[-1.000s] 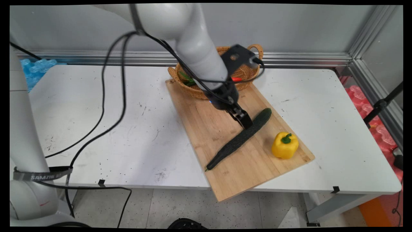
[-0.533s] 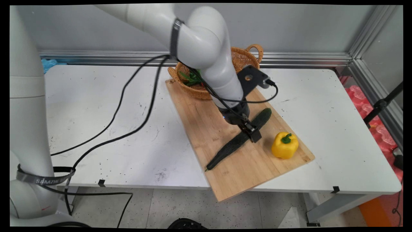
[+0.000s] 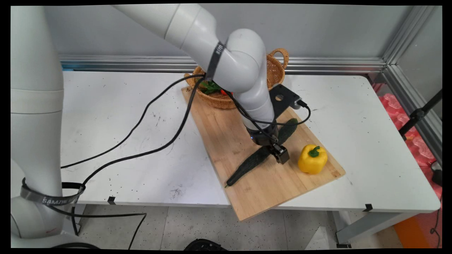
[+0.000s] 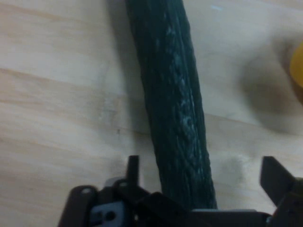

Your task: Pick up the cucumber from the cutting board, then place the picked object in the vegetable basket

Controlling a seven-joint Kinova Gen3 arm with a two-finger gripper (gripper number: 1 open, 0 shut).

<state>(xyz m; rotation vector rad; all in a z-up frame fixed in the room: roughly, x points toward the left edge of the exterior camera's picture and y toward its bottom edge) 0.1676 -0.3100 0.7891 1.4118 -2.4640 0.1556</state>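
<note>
Bamboo cutting board lies slantwise on the white table, and everything else sits on or against it. A long dark green cucumber runs diagonally along the board's middle, and the black gripper has come down onto it since half a second ago, when it stood a little higher and farther toward the board's far end. In the hand view the cucumber passes between the two fingers, which stand apart on either side of it, not yet closed on it. A yellow bell pepper stands on the board just beside the gripper, toward the board's right edge. A wicker basket rests at the board's far end, partly hidden by the arm. Cucumber, pepper and basket have not shifted.
</note>
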